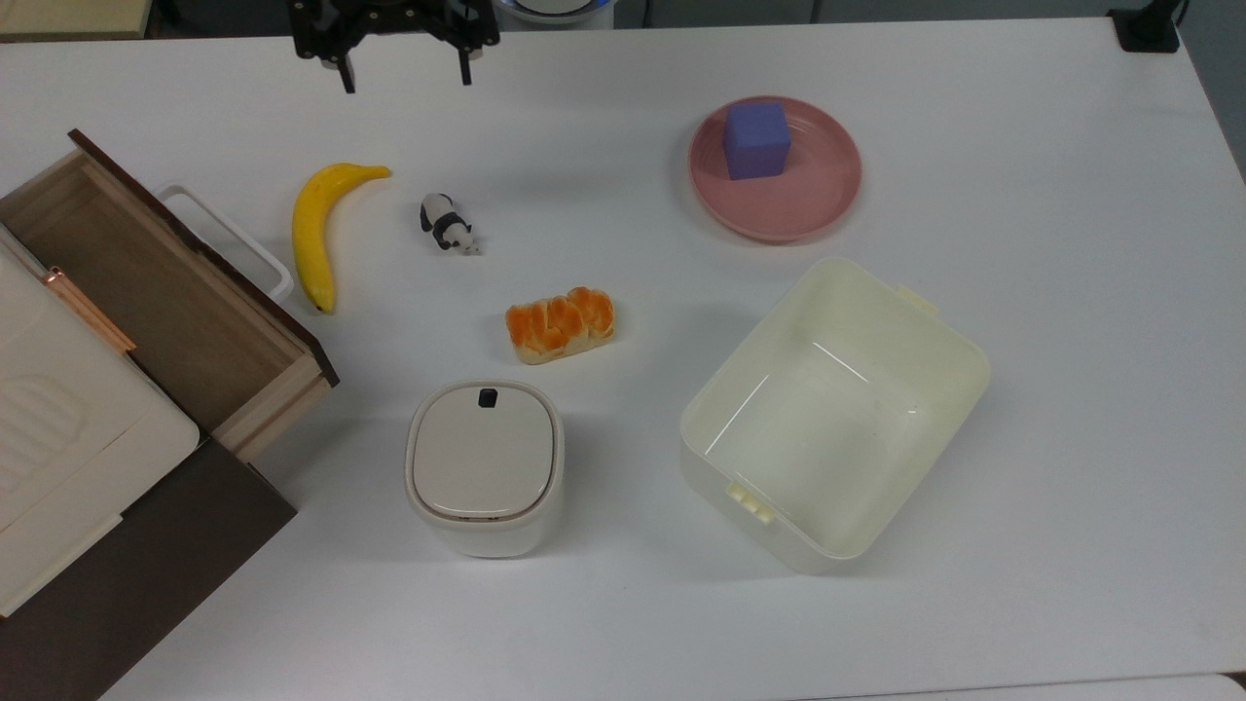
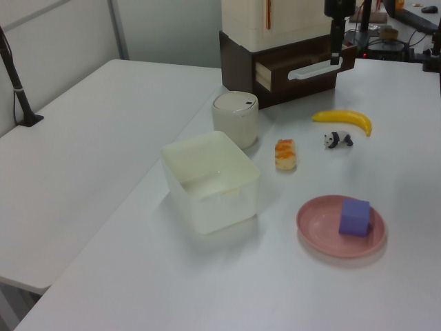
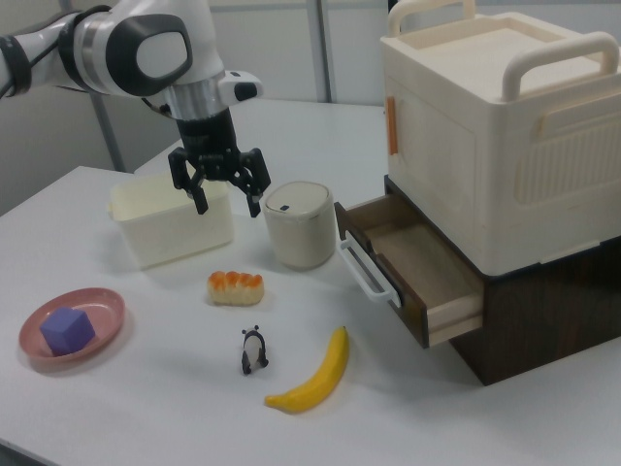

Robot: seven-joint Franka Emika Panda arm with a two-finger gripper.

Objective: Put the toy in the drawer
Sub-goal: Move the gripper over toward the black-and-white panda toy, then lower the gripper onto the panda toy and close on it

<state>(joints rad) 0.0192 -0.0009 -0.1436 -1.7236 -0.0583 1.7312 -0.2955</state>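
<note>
The tiny black-and-white panda toy [image 1: 447,223] [image 2: 337,139] [image 3: 254,350] lies on the white table between the banana and the bread loaf. The light-wood drawer [image 1: 146,287] [image 3: 412,264] stands pulled out with nothing in it, its dark front panel carrying a white bar handle [image 1: 234,239] [image 2: 315,68]. My gripper [image 1: 404,80] [image 3: 226,199] hangs open high above the table, at the far edge in the top view, well away from the toy, with nothing between its fingers.
A yellow banana [image 1: 316,234] lies beside the drawer front. An orange-topped bread loaf [image 1: 561,324], a lidded white container [image 1: 484,465], a cream plastic bin [image 1: 835,413] and a pink plate [image 1: 808,209] with a purple cube [image 1: 756,140] share the table. A cream box [image 3: 495,126] sits above the drawer.
</note>
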